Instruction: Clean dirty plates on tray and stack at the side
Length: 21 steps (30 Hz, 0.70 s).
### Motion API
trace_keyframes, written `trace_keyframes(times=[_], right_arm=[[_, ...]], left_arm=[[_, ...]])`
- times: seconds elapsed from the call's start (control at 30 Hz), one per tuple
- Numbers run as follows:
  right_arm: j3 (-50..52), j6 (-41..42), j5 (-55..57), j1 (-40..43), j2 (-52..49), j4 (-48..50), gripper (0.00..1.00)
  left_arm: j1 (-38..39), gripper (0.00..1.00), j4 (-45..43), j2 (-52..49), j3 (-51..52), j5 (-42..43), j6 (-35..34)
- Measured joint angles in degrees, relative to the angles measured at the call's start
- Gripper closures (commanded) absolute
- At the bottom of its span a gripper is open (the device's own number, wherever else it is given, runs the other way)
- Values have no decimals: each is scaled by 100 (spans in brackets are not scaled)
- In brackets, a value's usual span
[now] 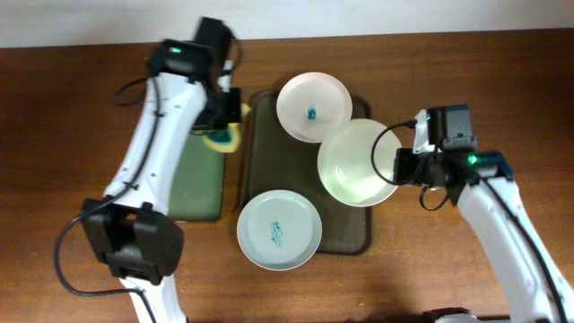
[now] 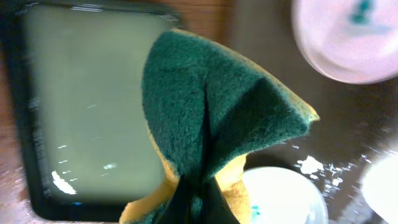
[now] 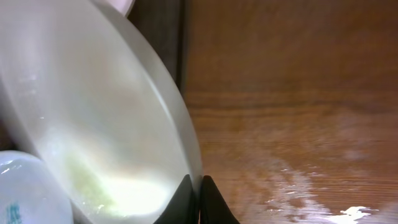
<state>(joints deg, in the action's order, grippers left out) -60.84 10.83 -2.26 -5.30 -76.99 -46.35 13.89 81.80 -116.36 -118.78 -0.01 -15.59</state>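
Sponge (image 2: 217, 112) in left gripper (image 2: 199, 202); three plates (image 1: 313, 108), one seemingly clean.

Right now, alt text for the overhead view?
The right arm's jaws pinch the rim of a plain white plate over the brown tray; the far plate and near plate on it show teal smears. The left arm's jaws hold a green-yellow sponge at the edge of a smaller green tray.
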Motion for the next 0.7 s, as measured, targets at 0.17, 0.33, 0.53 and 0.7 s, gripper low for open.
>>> trace_keyframes(times=[0.17, 0.33, 0.53, 0.7], right_arm=[[0, 229, 2688, -1657, 396, 4, 96], [0, -273, 3932, -2328, 398, 46, 96], [0, -721, 4638, -3126, 398, 46, 96], [0, -660, 4903, -3397, 398, -46, 96]], left_arm=[[-699, 100, -745, 9, 1327, -39, 131], [-999, 100, -1974, 7, 3021, 109, 149], [-1134, 78, -2142, 713, 3106, 205, 293], [-1134, 61, -2127, 898, 3104, 149, 319]])
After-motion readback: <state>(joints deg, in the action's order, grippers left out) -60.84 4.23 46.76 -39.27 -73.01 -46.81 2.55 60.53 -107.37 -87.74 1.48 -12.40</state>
